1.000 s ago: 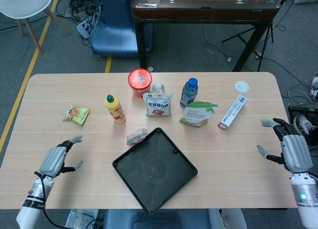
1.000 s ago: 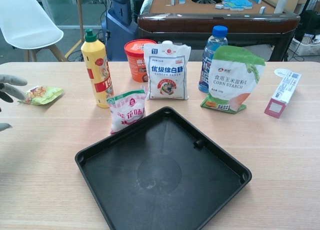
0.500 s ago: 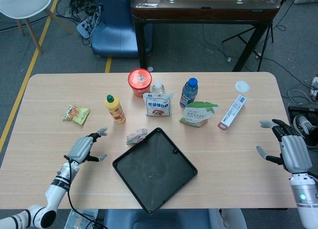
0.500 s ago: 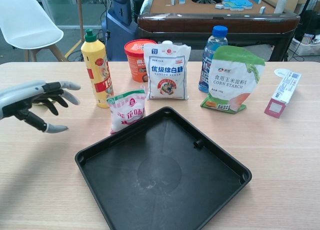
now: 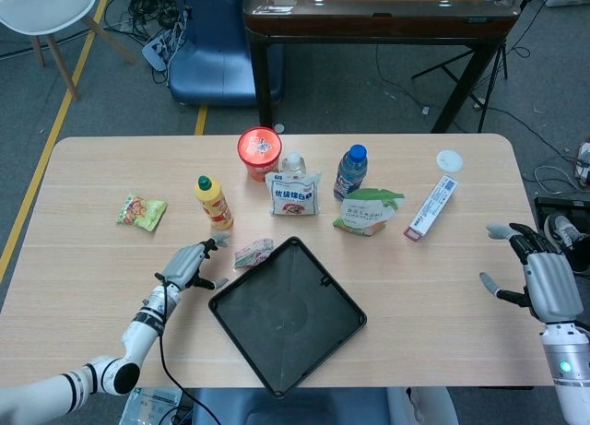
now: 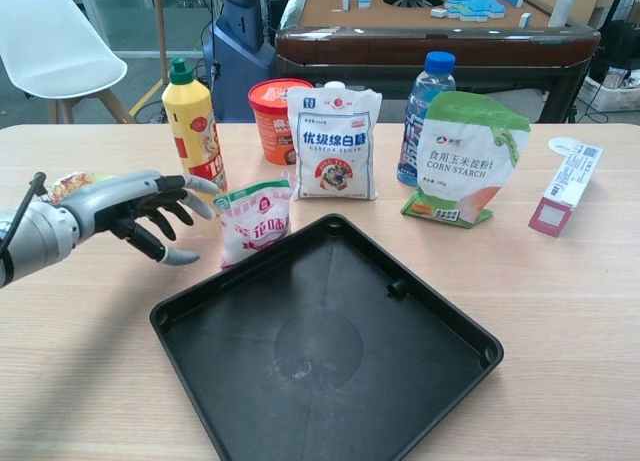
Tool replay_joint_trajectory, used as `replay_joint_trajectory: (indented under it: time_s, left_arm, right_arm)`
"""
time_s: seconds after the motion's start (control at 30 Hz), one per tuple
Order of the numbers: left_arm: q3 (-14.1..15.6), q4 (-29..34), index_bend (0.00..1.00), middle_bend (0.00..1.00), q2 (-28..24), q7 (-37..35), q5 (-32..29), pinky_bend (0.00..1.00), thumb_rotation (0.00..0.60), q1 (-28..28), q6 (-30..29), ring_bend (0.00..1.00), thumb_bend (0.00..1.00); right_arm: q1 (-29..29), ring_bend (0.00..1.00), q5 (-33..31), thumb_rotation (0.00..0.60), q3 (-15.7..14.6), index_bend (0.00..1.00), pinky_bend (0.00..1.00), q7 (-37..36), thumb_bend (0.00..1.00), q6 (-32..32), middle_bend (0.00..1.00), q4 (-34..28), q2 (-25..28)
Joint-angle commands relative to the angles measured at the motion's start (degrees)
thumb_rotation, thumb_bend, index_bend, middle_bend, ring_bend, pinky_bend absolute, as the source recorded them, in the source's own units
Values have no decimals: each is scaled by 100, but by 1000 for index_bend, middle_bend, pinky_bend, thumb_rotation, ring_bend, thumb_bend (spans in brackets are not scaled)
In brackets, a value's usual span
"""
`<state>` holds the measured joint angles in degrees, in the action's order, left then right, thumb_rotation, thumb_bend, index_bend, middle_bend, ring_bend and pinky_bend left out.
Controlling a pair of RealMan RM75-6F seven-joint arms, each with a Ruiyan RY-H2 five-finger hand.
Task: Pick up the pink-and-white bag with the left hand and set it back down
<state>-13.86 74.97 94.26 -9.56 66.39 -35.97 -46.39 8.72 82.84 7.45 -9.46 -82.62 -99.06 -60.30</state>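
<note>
Hovering left hand with fingers spread wide, holding nothing, just left of pink-and-white bag; raised right hand spread wide at far right, holding nothing.

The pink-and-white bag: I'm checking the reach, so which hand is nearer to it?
Left. The left hand is open just beside the pink-and-white bag, not yet touching it. The right hand is open far across the table.

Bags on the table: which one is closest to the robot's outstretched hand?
The small pink-and-white bag, standing at the black tray's far-left edge, right by the left hand's fingertips. The white sugar bag and green-topped corn starch bag stand farther back.
</note>
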Motion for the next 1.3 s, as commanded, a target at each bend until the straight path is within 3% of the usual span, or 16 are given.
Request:
replay_joint_trajectory:
  time_s: [0.03, 0.53, 1.3]
  left_arm:
    - [-69, -112, 130, 216, 124, 7, -172, 274, 600, -135, 161, 228, 212]
    - [-323, -663, 130, 222, 531, 132, -910, 273, 600, -650, 686, 237, 212]
    - [-494, -1022, 130, 239, 884, 250, -1468, 276, 600, -1048, 837, 242, 212]
  right_arm:
    - [-14, 163, -10, 600, -4, 239, 202, -11, 234, -5, 321, 10, 4]
    - [-59, 163, -50, 600, 5, 239, 202, -79, 235, -8, 321, 70, 18]
    - [-111, 163, -74, 600, 15, 239, 202, -129, 234, -26, 321, 118, 34]
